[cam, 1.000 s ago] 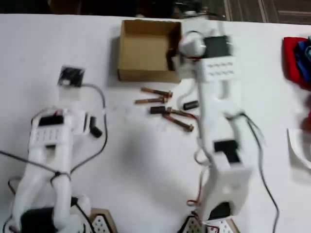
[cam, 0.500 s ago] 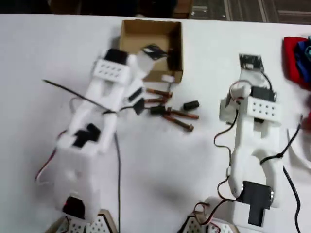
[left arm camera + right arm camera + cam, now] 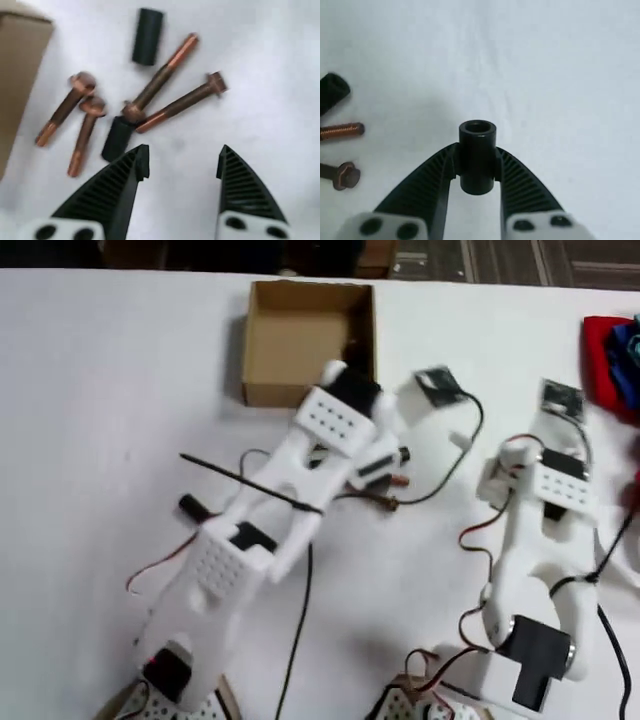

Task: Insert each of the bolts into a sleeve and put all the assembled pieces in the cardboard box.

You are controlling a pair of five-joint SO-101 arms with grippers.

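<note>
Several copper bolts [image 3: 182, 102] and two black sleeves [image 3: 147, 36] [image 3: 117, 137] lie in a loose heap on the white table, beside a corner of the cardboard box [image 3: 20, 60]. My left gripper [image 3: 183, 160] hovers open just above them with nothing between its fingers. In the high view the left arm [image 3: 330, 430] stretches diagonally over the heap, just in front of the open box [image 3: 262, 345]. My right gripper [image 3: 476, 162] is shut on an upright black sleeve [image 3: 477, 155], off to the right of the heap. Another sleeve [image 3: 190, 506] lies alone to the left.
A red cloth [image 3: 610, 350] sits at the table's right edge. Loose cables [image 3: 450, 475] trail between the two arms. The right arm [image 3: 545, 490] stands at the right side. Two bolts [image 3: 342, 131] and a sleeve [image 3: 332, 90] lie beside the right gripper.
The left arm swung from the table's left side past the box to above the bolt heap. The right arm drew back from the box to the right side.
</note>
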